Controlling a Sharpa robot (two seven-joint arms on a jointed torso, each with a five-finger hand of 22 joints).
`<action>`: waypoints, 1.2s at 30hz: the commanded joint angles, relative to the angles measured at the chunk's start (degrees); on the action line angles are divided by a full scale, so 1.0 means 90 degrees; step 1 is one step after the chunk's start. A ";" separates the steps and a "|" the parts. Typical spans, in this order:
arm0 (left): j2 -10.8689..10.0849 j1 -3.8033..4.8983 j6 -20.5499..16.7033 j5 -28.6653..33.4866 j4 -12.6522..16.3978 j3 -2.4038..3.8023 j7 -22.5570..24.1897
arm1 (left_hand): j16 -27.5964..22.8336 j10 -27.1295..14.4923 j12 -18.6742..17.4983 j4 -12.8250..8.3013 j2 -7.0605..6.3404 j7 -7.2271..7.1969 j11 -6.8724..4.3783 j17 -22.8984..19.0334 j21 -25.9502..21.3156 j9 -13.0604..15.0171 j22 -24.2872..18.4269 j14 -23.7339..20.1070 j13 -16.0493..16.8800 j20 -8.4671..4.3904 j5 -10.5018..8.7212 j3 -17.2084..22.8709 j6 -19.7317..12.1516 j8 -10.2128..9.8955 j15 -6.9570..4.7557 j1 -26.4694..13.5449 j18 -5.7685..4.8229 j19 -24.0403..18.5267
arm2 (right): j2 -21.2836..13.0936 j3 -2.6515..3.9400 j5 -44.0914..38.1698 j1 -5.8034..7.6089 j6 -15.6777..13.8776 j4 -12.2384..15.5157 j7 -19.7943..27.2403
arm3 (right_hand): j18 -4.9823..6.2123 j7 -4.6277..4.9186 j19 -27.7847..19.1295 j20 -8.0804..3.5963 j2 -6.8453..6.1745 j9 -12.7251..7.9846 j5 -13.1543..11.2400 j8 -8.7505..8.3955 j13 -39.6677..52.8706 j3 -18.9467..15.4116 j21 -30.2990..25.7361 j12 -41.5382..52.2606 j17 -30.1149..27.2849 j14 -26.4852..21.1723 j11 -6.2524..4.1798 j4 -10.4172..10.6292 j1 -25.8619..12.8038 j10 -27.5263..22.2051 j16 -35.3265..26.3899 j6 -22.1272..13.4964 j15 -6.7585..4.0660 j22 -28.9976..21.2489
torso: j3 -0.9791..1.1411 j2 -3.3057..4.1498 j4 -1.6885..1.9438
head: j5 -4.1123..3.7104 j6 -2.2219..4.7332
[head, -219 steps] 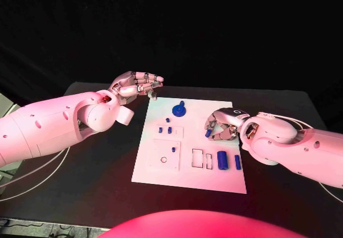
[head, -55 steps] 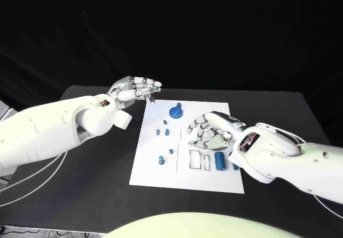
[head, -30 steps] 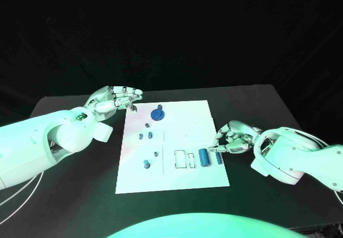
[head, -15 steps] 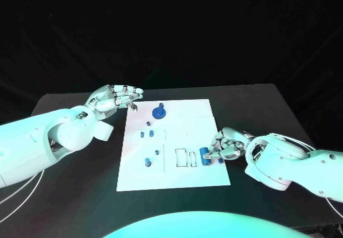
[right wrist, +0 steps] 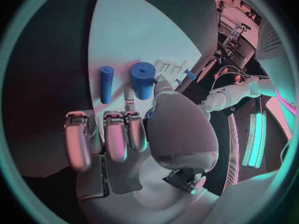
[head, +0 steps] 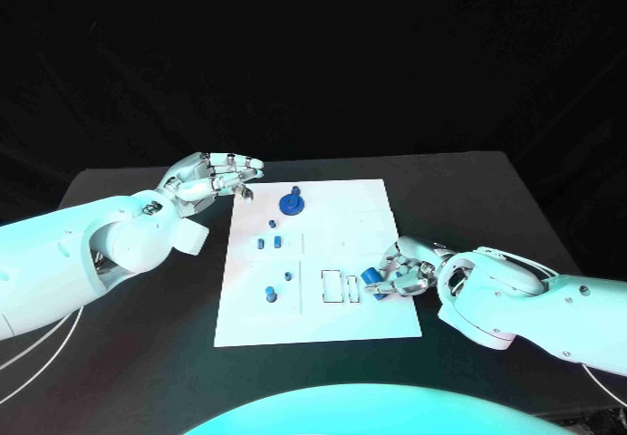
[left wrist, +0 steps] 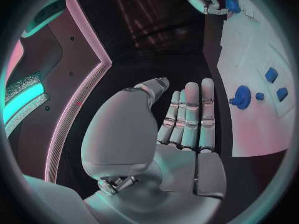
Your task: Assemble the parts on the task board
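Right robot hand: fingers curled at thick blue cylinder, hold uncertain. Risk: cylinder rolls toward three o'clock off white task board. Left robot hand: empty, fingers together.

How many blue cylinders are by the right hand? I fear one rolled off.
2. A thick cylinder at the fingertips of the right hand; a thin cylinder beside it, both on the task board. The hand may hide others.

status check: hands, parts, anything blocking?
Left hand empty, fingers together, off the task board corner. Right hand pinching thick blue cylinder; thin cylinder lies beside. Nothing blocking.
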 commanded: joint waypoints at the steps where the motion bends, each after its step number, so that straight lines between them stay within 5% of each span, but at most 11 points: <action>1: 0.0001 -0.0001 0.0110 0.0034 0.0011 0.0004 0.0063 | 0.0027 0.0038 -0.0043 0.0020 0.0023 -0.0013 0.0002 -0.0006 0.0025 -0.0006 0.0009 0.0015 -0.0006 -0.0002 0.0006 -0.0022 -0.0003 0.0022 0.0004 -0.0033 0.0084 0.0014 | 0.0048 -0.0021 -0.0257 -0.0051 0.0276 -0.0056 -0.0205 | -0.0091 -0.0017 0.0630 -0.0033 0.0104 -0.0024 -0.0028 -0.0025 0.1422 -0.0044 0.0053 0.0046 0.1131 0.0562 -0.0051 0.0000 0.0044 0.0479 0.0028 0.0058 -0.0052 0.1602 | -0.0003 -0.0007 0.0008 | 0.0003 -0.0013; 8: 0.0001 -0.0001 0.0114 0.0034 0.0002 0.0004 0.0058 | 0.0028 0.0039 -0.0045 0.0024 0.0029 -0.0012 0.0001 -0.0007 0.0023 -0.0008 0.0009 0.0014 -0.0014 -0.0001 0.0009 -0.0022 -0.0004 0.0029 0.0003 -0.0035 0.0084 0.0011 | 0.0093 -0.0021 -0.0324 -0.0076 0.0276 -0.0062 -0.0326 | -0.0104 -0.0059 0.0648 -0.0062 0.0271 -0.0042 0.0203 -0.0018 0.1488 0.0249 0.0113 0.0103 0.1169 0.0567 -0.0092 -0.0040 0.0797 0.0527 0.0037 0.0175 -0.0087 0.1626 | -0.0001 -0.0011 -0.0008 | 0.0007 -0.0010; 16: 0.0010 -0.0001 0.0109 0.0034 -0.0006 0.0004 0.0055 | 0.0028 0.0039 -0.0045 0.0024 0.0029 -0.0012 0.0001 -0.0007 0.0023 -0.0008 0.0009 0.0014 -0.0014 -0.0001 0.0009 -0.0022 -0.0004 0.0029 0.0003 -0.0035 0.0084 0.0011 | 0.0042 -0.0014 0.0088 -0.0037 -0.0251 0.0118 -0.0240 | -0.0128 -0.0161 0.0684 -0.0115 0.0333 -0.0085 0.0565 0.0007 0.1636 0.0562 0.0228 0.0251 0.1194 0.0571 -0.0179 -0.0025 0.1004 0.0645 0.0042 0.0431 -0.0155 0.1663 | -0.0006 -0.0013 0.0002 | -0.0012 0.0002; 26: 0.0035 -0.0001 0.0101 0.0037 -0.0019 0.0004 0.0054 | 0.0028 0.0039 -0.0045 0.0024 0.0029 -0.0012 0.0001 -0.0007 0.0023 -0.0008 0.0009 0.0014 -0.0014 -0.0001 0.0009 -0.0022 -0.0004 0.0029 0.0003 -0.0035 0.0084 0.0011 | -0.0045 0.0007 0.1045 0.0378 -0.0638 0.0465 0.0216 | -0.0139 -0.0228 0.0699 -0.0167 0.0401 -0.0104 0.0610 0.0038 0.1673 0.0696 0.0275 0.0289 0.1235 0.0579 -0.0240 -0.0008 0.0818 0.0673 0.0051 0.0600 -0.0210 0.1677 | -0.0009 -0.0012 0.0022 | 0.0011 0.0003; 36: 0.0039 -0.0001 0.0102 0.0043 -0.0014 0.0004 0.0052 | 0.0028 0.0039 -0.0047 0.0024 0.0035 -0.0013 0.0001 -0.0008 0.0021 -0.0008 0.0009 0.0013 -0.0021 -0.0001 0.0010 -0.0021 -0.0002 0.0037 0.0003 -0.0032 0.0085 0.0009 | 0.0372 0.0010 0.1803 0.0482 -0.0190 0.0345 0.0227 | -0.0139 -0.0266 0.0699 -0.0203 0.0570 -0.0112 0.0442 0.0074 0.1673 0.0772 0.0275 0.0289 0.1219 0.0576 -0.0275 -0.0002 0.0356 0.0673 0.0045 0.0706 -0.0243 0.1677 | -0.0002 0.0000 -0.0003 | 0.0065 -0.0003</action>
